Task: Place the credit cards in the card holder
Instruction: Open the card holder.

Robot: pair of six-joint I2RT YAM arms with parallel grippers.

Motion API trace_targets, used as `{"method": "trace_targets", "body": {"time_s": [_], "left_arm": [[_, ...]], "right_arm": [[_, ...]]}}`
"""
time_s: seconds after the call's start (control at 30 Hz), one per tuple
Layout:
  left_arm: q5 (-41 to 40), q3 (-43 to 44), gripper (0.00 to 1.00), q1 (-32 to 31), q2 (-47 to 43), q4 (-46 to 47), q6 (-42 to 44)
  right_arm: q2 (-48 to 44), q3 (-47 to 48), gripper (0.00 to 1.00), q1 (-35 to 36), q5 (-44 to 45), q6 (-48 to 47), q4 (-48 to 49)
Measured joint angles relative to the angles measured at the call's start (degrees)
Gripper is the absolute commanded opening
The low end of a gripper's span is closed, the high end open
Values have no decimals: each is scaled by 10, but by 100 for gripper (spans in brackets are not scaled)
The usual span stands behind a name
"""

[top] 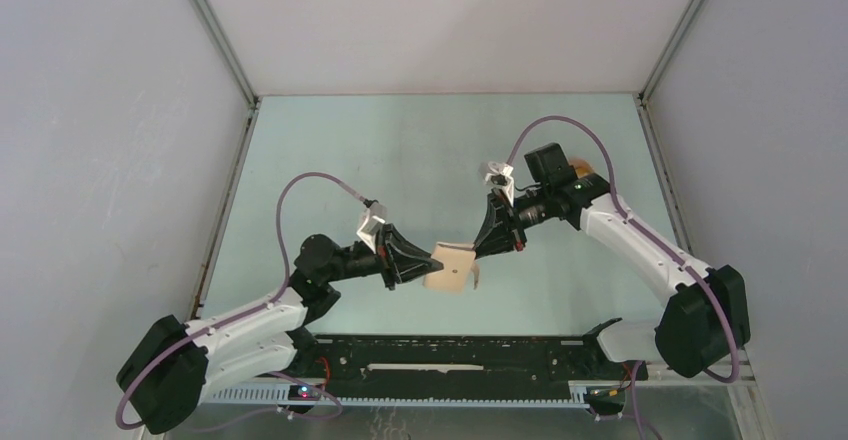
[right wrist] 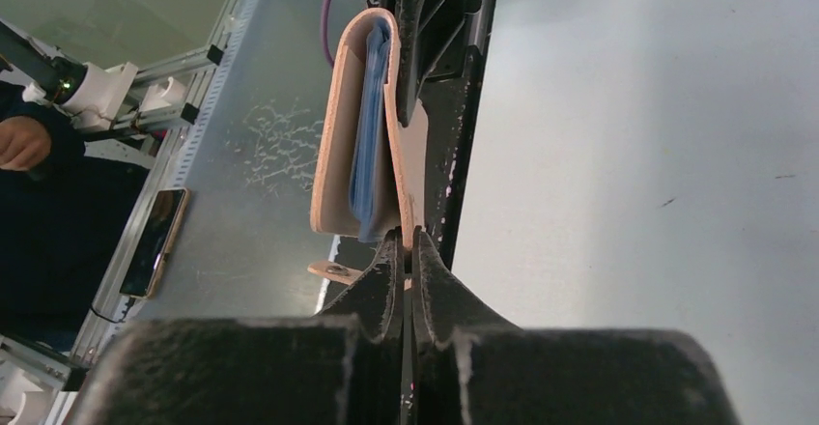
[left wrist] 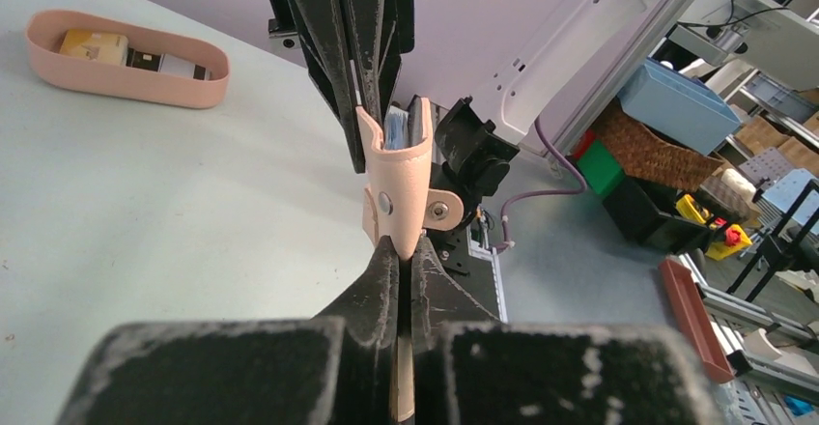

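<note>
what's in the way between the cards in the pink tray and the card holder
Nothing visible lies between the tray and the card holder. But the left gripper and right gripper are both shut on it, and blue plastic sleeves sit inside.

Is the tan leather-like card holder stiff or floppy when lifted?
Probably fairly stiff: the tan leather-like card holder holds its shape, pinched only at two edges. Its snap strap hangs loose, likely floppy. The blue plastic sleeves inside may stiffen it.
</note>
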Motion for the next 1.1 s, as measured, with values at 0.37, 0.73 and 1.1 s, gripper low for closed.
{"method": "trace_targets", "body": {"time_s": [0.37, 0.73, 1.1], "left_arm": [[-165, 0, 79, 10, -67, -136, 23], [-285, -13, 94, 7, -162, -218, 45], [-398, -5, 95, -110, -69, -247, 82]], "right_arm": [[0, 8, 0, -4, 79, 33, 10], [11, 8, 0, -23, 172, 125, 57], [32, 8, 0, -42, 189, 197, 93]]}}
